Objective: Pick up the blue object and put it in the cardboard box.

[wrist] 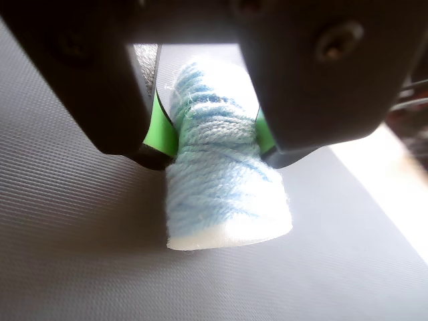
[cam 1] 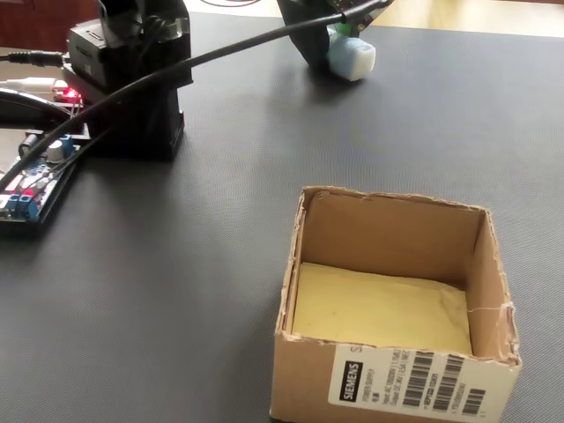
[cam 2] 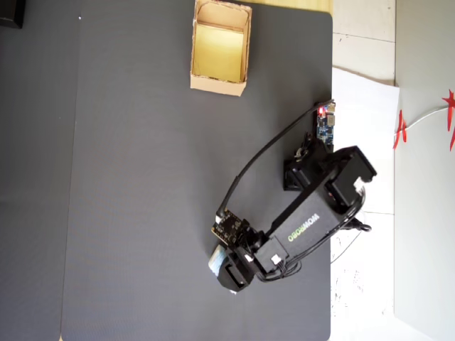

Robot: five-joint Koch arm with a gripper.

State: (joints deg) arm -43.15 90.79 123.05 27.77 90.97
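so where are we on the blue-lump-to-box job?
Done: the hand has reached the small pale-blue yarn-wrapped lump and its green-padded jaws are closed on the lump's sides. In hand: the grasp; the lump's base seems to rest on the dark grey mat, so no clear lift. Left: lift, carry across the mat, release into the tan cardboard box, which is empty.

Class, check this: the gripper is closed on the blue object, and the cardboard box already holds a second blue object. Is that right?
Not quite. The gripper is closed on the blue object, as the wrist view shows, but the cardboard box is empty: the fixed view shows only its bare yellowish floor.
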